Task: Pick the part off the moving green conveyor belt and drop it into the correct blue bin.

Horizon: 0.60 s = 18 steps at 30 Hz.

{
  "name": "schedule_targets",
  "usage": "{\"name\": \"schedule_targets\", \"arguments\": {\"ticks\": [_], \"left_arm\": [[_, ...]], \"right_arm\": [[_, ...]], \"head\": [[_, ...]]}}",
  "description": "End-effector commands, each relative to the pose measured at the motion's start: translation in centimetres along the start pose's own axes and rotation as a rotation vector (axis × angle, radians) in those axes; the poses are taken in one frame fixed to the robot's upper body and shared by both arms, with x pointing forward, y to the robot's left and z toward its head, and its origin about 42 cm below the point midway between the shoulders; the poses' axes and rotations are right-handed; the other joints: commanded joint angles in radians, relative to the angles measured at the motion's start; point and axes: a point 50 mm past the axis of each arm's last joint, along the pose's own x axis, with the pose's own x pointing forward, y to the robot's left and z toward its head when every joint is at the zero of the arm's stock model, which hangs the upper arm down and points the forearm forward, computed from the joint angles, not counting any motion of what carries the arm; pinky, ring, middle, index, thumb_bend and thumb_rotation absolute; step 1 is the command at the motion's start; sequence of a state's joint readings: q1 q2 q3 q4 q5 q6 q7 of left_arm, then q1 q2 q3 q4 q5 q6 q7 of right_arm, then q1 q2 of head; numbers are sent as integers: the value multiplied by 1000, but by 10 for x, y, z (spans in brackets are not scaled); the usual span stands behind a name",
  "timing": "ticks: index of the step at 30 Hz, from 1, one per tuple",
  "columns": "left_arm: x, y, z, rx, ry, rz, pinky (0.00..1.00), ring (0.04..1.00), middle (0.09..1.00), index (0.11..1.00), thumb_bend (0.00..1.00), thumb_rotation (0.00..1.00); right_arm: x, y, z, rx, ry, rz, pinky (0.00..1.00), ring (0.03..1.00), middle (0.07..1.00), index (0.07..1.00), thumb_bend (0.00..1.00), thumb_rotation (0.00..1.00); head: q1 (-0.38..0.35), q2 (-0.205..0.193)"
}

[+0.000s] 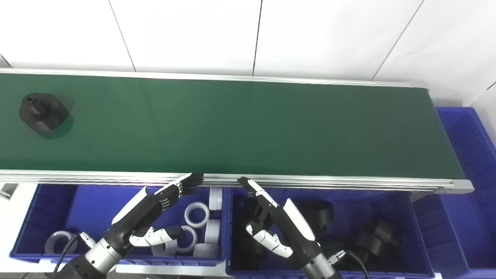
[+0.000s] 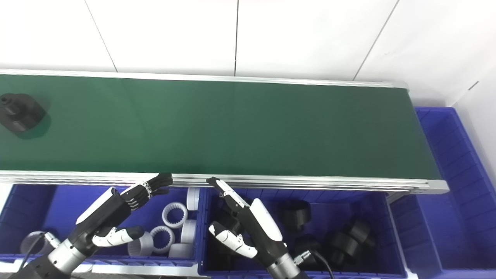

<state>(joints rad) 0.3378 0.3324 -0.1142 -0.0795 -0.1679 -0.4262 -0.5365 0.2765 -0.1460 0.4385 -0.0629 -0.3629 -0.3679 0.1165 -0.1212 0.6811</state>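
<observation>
A black round part (image 1: 42, 112) lies on the green conveyor belt (image 1: 248, 128) at its far left; it also shows in the right eye view (image 2: 19, 112). My left hand (image 1: 155, 207) is open and empty, fingers stretched toward the belt's near rail, above the left blue bin (image 1: 27, 228) that holds white ring parts (image 1: 196, 214). My right hand (image 1: 277, 219) is open and empty above the middle blue bin (image 1: 420, 232) that holds black parts (image 1: 372, 236). Both hands are far from the part on the belt.
A third blue bin (image 1: 469, 155) stands at the belt's right end. The belt's aluminium rail (image 1: 310, 180) runs just beyond both hands' fingertips. A white wall rises behind the belt.
</observation>
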Motion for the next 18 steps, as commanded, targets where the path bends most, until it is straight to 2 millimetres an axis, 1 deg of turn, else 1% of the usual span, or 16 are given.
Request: {"name": "schedule_targets", "arguments": {"ticks": [1, 6, 8, 9, 11, 12, 13, 14, 15, 16, 17, 18], "left_arm": [[-1, 5, 10, 42, -53, 5, 893, 937, 938, 921, 436, 633], [-1, 5, 9, 40, -50, 4, 896, 939, 940, 925, 438, 647], [-1, 4, 8, 35, -46, 3, 899, 940, 938, 922, 442, 639], [-1, 3, 7, 34, -42, 3, 900, 941, 938, 922, 445, 640], [-1, 2, 4, 30, -35, 2, 901, 941, 938, 921, 452, 644], [0, 0, 2, 22, -32, 1, 900, 941, 938, 921, 451, 639], [0, -1, -1, 20, -25, -2, 897, 935, 936, 918, 448, 613], [1, -1, -4, 21, -17, -5, 881, 924, 932, 915, 448, 588], [2, -2, -8, 20, -6, -5, 865, 916, 928, 910, 454, 576], [3, -3, -11, 20, 4, -3, 838, 898, 915, 897, 469, 565], [4, -4, -15, 21, 16, -2, 822, 888, 907, 889, 478, 568], [5, -4, -17, 24, 26, 0, 819, 887, 906, 888, 480, 570]], "right_arm": [[4, -4, 11, -3, -73, -24, 871, 936, 964, 950, 423, 966], [4, -4, 11, -4, -72, -24, 868, 936, 964, 951, 427, 971], [4, -4, 10, -4, -71, -23, 868, 934, 962, 950, 430, 982], [4, -4, 9, -5, -71, -23, 869, 935, 962, 950, 430, 983], [2, -3, 6, -4, -68, -21, 871, 935, 962, 950, 432, 986], [1, -2, 2, -6, -66, -20, 872, 935, 962, 950, 433, 987], [0, -1, -2, -8, -61, -18, 870, 934, 961, 950, 431, 990], [-1, 0, -6, -8, -56, -16, 871, 935, 960, 953, 429, 991], [-2, 2, -10, -6, -46, -13, 871, 935, 959, 954, 428, 989], [-3, 2, -14, -4, -38, -11, 866, 933, 957, 951, 423, 971], [-3, 3, -17, -1, -29, -10, 858, 928, 955, 948, 421, 960], [-2, 3, -20, -1, -25, -10, 856, 927, 955, 947, 421, 958]], "head": [[2, 0], [7, -1], [16, -7], [24, -17], [47, -58], [64, -94], [82, -132], [86, -142], [114, -197], [118, -205], [141, -248], [141, -248]]}}
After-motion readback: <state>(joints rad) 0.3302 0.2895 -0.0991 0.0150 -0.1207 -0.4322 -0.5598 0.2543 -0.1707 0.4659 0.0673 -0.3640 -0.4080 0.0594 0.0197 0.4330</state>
